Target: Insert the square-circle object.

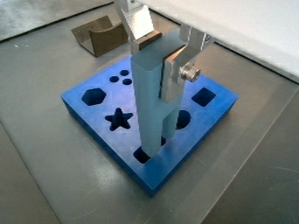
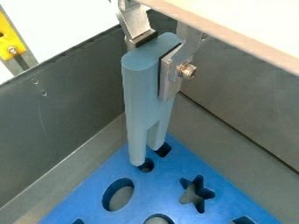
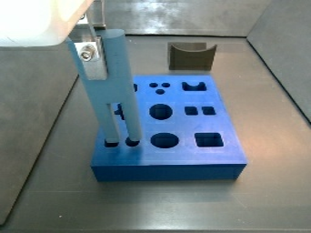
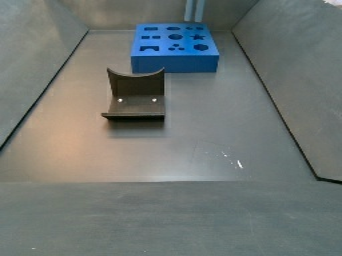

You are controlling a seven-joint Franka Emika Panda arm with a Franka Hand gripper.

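The square-circle object (image 1: 152,96) is a tall pale-blue peg held upright, also seen in a wrist view (image 2: 145,96) and a side view (image 3: 112,86). Its lower end hangs just above the holes at a corner of the dark blue board (image 1: 105,101), which also shows in three other views (image 2: 176,197) (image 3: 183,150) (image 4: 174,48). My gripper (image 1: 160,54) is shut on the peg's top end, one silver finger (image 2: 173,63) on each side. In a side view the gripper (image 3: 91,50) stands above the board's left front corner.
A dark olive U-shaped block (image 3: 188,55) stands on the floor beyond the board and shows in two other views (image 4: 136,95) (image 1: 100,37). Grey walls enclose the floor (image 4: 201,160). The board has several other shaped holes, among them a star (image 1: 118,118).
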